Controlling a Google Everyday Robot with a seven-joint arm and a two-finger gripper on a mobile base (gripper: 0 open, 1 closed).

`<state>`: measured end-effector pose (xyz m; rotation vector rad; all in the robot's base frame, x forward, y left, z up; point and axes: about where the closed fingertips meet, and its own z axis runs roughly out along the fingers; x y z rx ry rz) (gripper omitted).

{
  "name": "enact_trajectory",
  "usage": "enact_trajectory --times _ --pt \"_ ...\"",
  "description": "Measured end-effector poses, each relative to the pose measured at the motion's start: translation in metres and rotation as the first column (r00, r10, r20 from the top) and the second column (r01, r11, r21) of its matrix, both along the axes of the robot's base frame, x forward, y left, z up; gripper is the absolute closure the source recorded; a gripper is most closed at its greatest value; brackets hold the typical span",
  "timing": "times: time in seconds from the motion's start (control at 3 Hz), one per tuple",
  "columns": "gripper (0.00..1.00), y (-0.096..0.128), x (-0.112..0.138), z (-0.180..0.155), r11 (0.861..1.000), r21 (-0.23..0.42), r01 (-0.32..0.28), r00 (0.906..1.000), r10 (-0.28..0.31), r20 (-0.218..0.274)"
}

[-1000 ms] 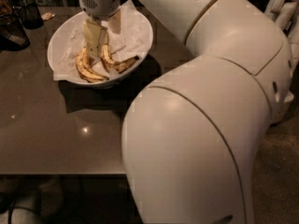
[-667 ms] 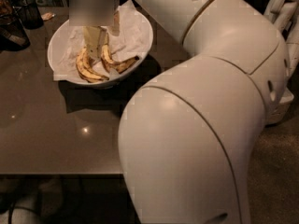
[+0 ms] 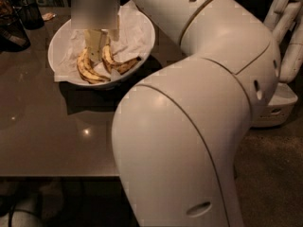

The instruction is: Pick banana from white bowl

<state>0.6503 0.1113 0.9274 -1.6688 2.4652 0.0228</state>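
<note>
Gripper (image 3: pixel 98 56) down inside the white bowl (image 3: pixel 57 48), hanging straight from the top of the view. Its upper part is hidden. Gripper is part open; cannot tell whether it has hold of anything.

Banana (image 3: pixel 120 66) lies in the bowl on crumpled white paper (image 3: pixel 137 30), just right of the gripper. It is curved, yellow with brown blotches, and its dark tip points right toward the rim. Second banana (image 3: pixel 85 70) lies just left of the gripper, curving along the near side of the bowl. The gripper sits between the two; contact with either is not clear.

Bowl rests on a dark brown table (image 3: pixel 47 126), toward its far edge. Dark cup (image 3: pixel 31 12) stands at the far left corner, well apart from the bowl. Big white robot arm (image 3: pixel 189 126) fills the near right of the view.
</note>
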Motion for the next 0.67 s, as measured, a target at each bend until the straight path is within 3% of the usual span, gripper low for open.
enact_trajectory --times 0.67 --pt "0.35 0.0069 0.0051 -0.015 1.0 0.022 -0.01 0.9989 0.011 -0.046"
